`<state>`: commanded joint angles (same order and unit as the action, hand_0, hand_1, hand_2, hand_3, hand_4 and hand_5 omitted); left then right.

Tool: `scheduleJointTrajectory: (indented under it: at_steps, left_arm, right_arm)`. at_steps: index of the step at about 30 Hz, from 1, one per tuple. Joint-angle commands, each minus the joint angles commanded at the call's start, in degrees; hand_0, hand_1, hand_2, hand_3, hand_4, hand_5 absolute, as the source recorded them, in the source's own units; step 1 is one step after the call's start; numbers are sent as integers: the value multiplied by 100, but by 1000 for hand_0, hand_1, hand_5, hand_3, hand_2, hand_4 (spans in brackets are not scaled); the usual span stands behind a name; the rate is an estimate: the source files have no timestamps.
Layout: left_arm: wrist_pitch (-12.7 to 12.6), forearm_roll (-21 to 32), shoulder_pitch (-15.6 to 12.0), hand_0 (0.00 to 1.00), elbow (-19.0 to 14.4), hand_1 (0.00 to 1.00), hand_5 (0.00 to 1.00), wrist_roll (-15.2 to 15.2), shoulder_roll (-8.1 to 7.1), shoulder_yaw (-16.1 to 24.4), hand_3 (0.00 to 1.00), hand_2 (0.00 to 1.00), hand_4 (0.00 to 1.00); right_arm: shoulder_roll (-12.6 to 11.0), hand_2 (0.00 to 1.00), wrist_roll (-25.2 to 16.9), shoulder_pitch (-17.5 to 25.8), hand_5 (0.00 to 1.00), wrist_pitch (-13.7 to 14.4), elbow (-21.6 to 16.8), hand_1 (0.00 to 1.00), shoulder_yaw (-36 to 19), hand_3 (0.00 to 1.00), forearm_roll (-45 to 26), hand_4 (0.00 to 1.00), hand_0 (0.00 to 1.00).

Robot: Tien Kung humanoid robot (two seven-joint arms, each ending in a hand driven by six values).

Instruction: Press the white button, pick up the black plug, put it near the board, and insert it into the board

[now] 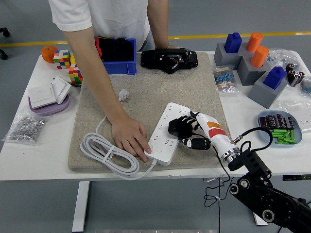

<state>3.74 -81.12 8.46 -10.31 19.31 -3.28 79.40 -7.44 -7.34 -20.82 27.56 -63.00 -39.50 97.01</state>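
Nearest the worktop (29, 158) edge, the white cable (104, 153) loops loose on the beige mat (160, 90), running into the white power strip (170, 132). Person's hand (129, 138) rests flat on the strip's near end, fingertips right by the white button (147, 151). That hand is the main risk: if it shifts or lifts while the plug is pushed down, the strip can slide or pivot on the mat.

Right hand (187, 131) is over the strip's right edge, fingers curled tight around the black plug (176, 127). Plug sits touching or just above the strip's top face; can't tell if the pins are lined up with a socket, since the fingers hide them. Failure modes as I see it:
- pins off the holes, so the push just skids the plug along the plastic
- plug tilted in the grip, one pin catches and the other doesn't
- grip too loose under load, plug rotates in the fingers
- side force from the arm shoves the strip toward the person's hand

Left hand isn't in sight, so the robot itself has nothing bracing the strip.

Further back, a small white adapter (124, 95) lies on the mat, well apart from the action. Blue bin (116, 60) and a black device (169, 60) sit at the far edge near the person's torso, out of the arm's path. Grey blocks with blue and orange pegs (250, 58) at far right are also clear.
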Motion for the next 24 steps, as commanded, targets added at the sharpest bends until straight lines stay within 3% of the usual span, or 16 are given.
scheduleJointTrajectory:
  at_steps: [24]
  left_arm:
    - [7, -7, -9, 708, 0, 663, 294, 12, -27, -48, 684, 589, 645]
  right_arm:
    - [-38, 420, 238, 13, 2, -59, -46, 383, -20, 531, 274, 802, 421]
